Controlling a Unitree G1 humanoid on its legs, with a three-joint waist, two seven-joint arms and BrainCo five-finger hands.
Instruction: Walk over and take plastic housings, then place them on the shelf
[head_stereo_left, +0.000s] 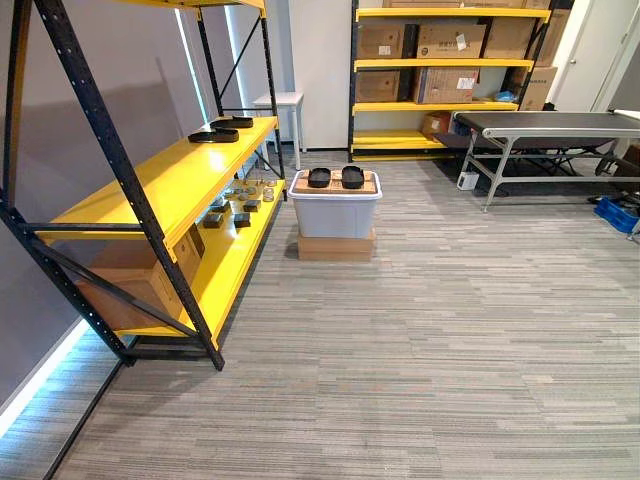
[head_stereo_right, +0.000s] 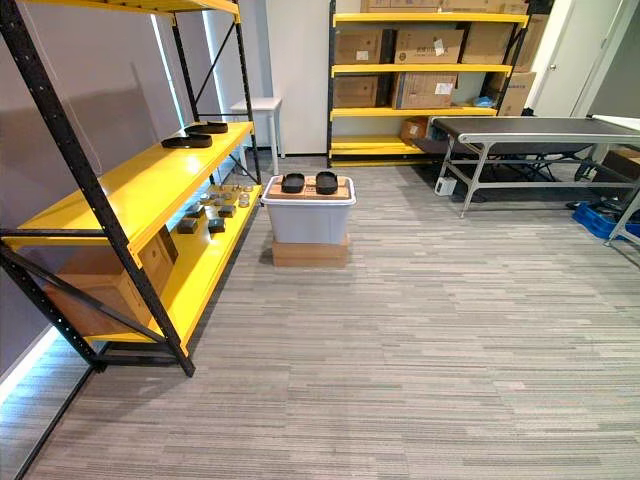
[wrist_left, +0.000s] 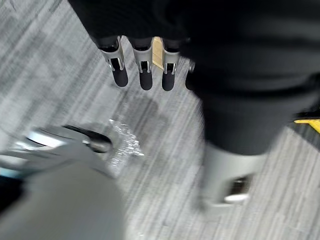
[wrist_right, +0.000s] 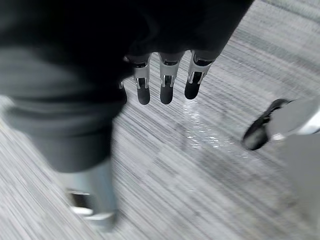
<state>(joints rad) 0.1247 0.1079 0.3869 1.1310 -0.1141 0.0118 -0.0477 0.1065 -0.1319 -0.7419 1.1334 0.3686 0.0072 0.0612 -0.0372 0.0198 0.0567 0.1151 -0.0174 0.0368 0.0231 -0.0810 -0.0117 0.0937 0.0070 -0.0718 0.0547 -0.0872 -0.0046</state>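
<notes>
1. Ahead, mid-floor, well apart from both robot hands: a grey storage bin (head_stereo_left: 335, 215) with a tan lid.
2. Rests on a low cardboard box (head_stereo_left: 336, 246), itself on the grey striped carpet (head_stereo_left: 430, 350).
3. Carries on its lid the first black plastic housing (head_stereo_left: 319, 177), toward the left, and the second black plastic housing (head_stereo_left: 352, 177) just beside it to the right. Both lying flat, with a narrow gap between them.
4. Along the left, running from near to far: a yellow shelf (head_stereo_left: 170, 185) in a black frame.
5. Holds two more flat black pieces close together at the far end of its middle board, the nearer black piece (head_stereo_left: 213, 136) and the farther black piece (head_stereo_left: 236, 122). Similar in look to the ones on the bin, though too small to tell for sure.
6. Holds on its lower board a scatter of small parts (head_stereo_left: 240, 205), roughly level with the bin, and a brown carton (head_stereo_left: 130, 285) at the near end.
7. Against the far wall: a second yellow rack (head_stereo_left: 450, 63) stacked with cardboard boxes, with a white stool (head_stereo_left: 280, 100) to its left. At the far right, a black-belted conveyor (head_stereo_left: 550, 125) on metal legs, and a blue crate (head_stereo_left: 615, 213) on the floor past it.
8. Left robot hand (wrist_left: 145, 75): hangs above the carpet, fingers straight and side by side, thumb apart, gripping nothing.
9. Right robot hand (wrist_right: 167, 87): hangs above the carpet likewise, fingers straight, nothing in its grasp.
</notes>
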